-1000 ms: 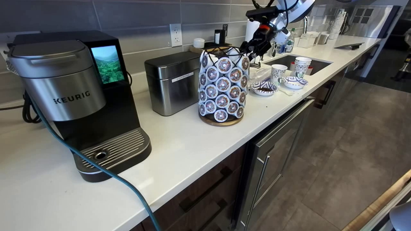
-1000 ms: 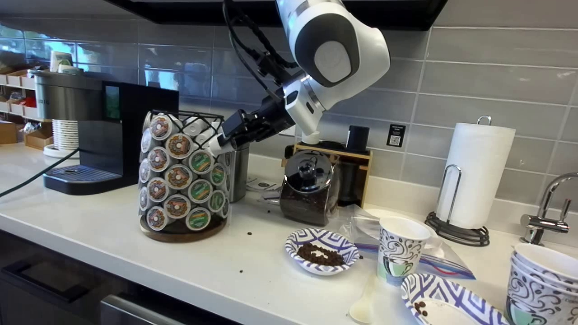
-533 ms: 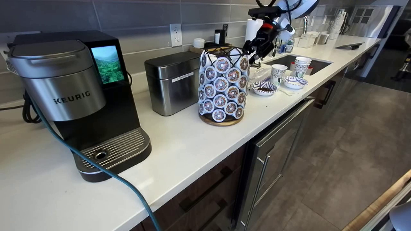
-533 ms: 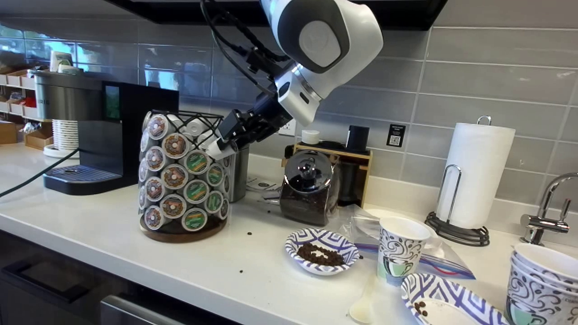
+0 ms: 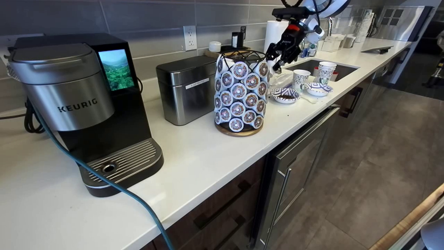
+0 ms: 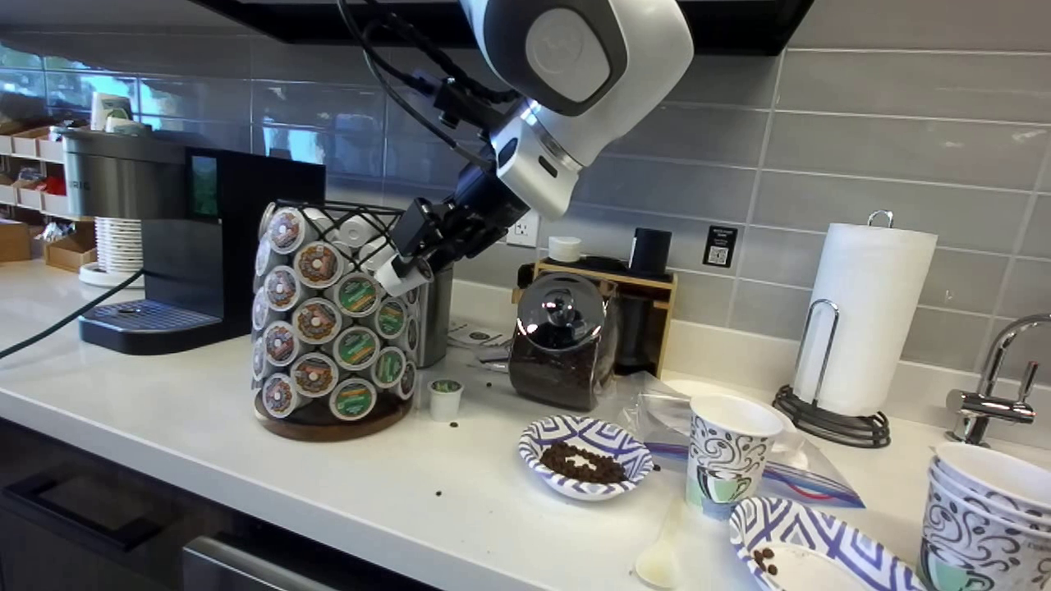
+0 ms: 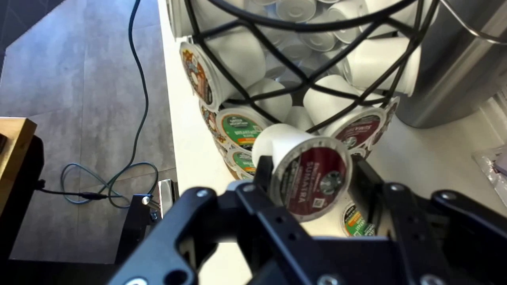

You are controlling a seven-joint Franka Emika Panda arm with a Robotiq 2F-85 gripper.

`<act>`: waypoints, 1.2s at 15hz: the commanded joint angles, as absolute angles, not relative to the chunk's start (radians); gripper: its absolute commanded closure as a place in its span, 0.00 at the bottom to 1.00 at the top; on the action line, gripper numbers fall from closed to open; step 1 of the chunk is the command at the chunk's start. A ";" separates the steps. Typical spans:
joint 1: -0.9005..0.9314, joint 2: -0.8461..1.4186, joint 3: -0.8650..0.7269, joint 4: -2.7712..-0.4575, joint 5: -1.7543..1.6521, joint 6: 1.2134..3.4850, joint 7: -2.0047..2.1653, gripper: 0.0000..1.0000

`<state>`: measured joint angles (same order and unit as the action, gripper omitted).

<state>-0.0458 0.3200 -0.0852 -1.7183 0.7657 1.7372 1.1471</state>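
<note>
gripper clamped on sumatra pod, beside wire rack, perhaps touching it, green-lidded pod upright on counter

In an exterior view you can see that the tabletop runs along a tiled wall. At the left stands the coffee machine; its lit screen shows green hills, and a blue hose passes in front of it and over the edge. Next is a steel box with a white label. Beside it the rack stands upright, full of pods. Your claw is just beside the top of the rack, with a small white thing in its grip, too small to tell more. Further away you find two bowls, paper cups, the sink and a paper roll.
</note>
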 commanded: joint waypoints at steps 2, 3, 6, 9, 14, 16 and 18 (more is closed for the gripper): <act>-0.033 0.274 -0.086 -1.775 0.703 1.776 1.137 0.74; -0.030 0.267 -0.087 -1.780 0.685 1.779 1.134 0.74; -0.017 0.249 -0.090 -1.785 0.573 1.793 1.120 0.74; -0.007 0.226 -0.084 -1.810 0.443 1.858 1.085 0.74; -0.001 0.183 -0.064 -1.918 0.370 2.091 0.986 0.74; -0.006 0.167 -0.058 -1.976 0.383 2.198 0.926 0.74; -0.008 0.155 -0.056 -2.030 0.382 2.299 0.861 0.74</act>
<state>-0.0036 0.2079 -0.0629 -1.9197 0.3891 2.1720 0.9452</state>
